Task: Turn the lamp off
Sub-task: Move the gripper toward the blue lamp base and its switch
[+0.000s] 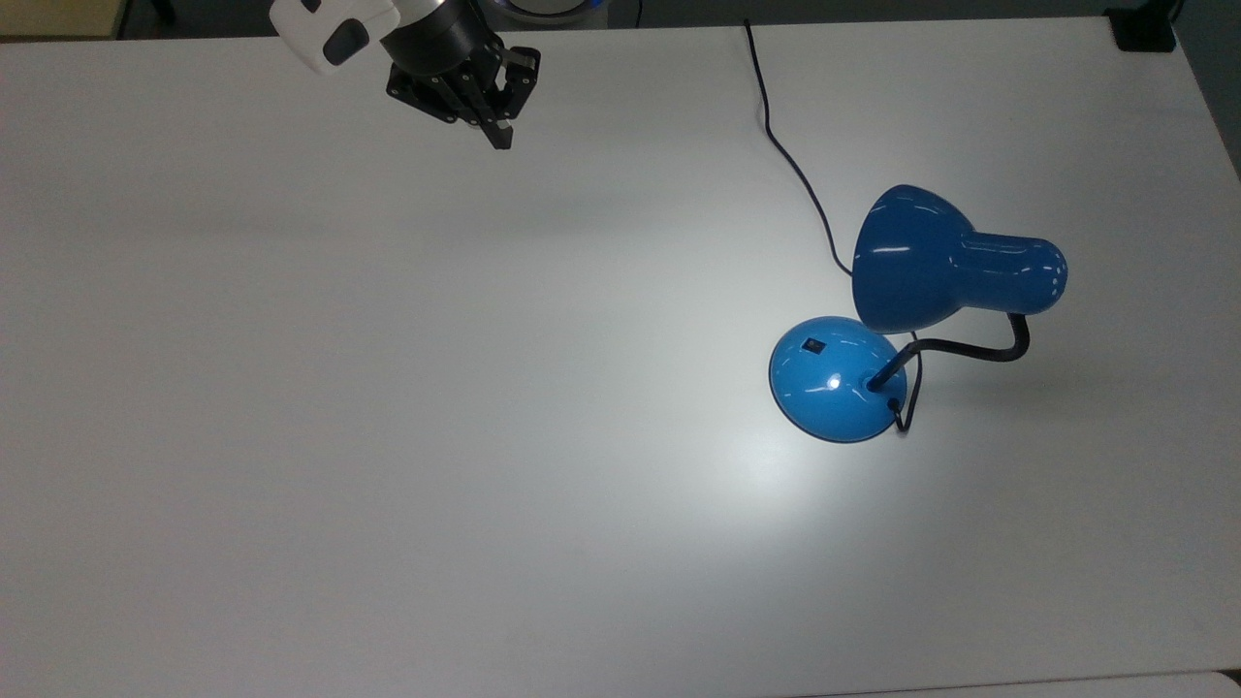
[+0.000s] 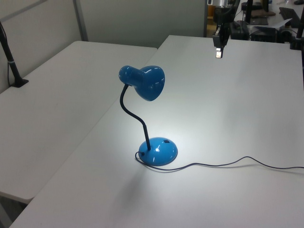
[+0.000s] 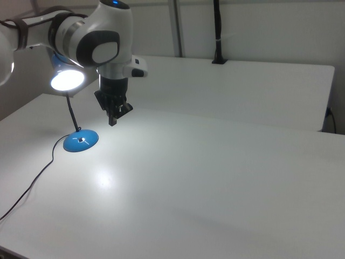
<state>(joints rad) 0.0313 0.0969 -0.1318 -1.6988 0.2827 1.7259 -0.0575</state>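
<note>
The gripper was squeezed shut on nothing, high over the worktop, far from the glowing lamp.

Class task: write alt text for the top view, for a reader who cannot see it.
A lit blue desk lamp stands on a white table toward the top view's right, throwing a bright pool of light beside its round base. The robot's black gripper, fingers shut, hangs near the top edge, far from the lamp.
</note>
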